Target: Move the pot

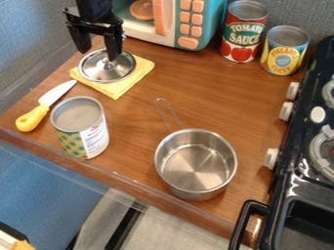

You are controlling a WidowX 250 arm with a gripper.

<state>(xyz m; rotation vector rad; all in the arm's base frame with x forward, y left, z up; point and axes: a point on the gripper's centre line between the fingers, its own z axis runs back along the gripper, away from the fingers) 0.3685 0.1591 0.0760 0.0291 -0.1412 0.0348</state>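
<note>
Sitting near the front edge of the worktop [221, 97], the pot [196, 166] could tip off if pushed outward; its thin wire handle might twist under a poor grip. The gripper [98, 53], jaws wide apart, hangs perhaps low enough to knock the lid [108, 67]. A can [81, 128] and the stove [293, 190] flank the pot, limiting sideways room.

The black arm [94, 7] ends in a blocky, black claw [98, 53] with a wide crosspiece [93, 23] and two chunky fingers [114, 48].
</note>
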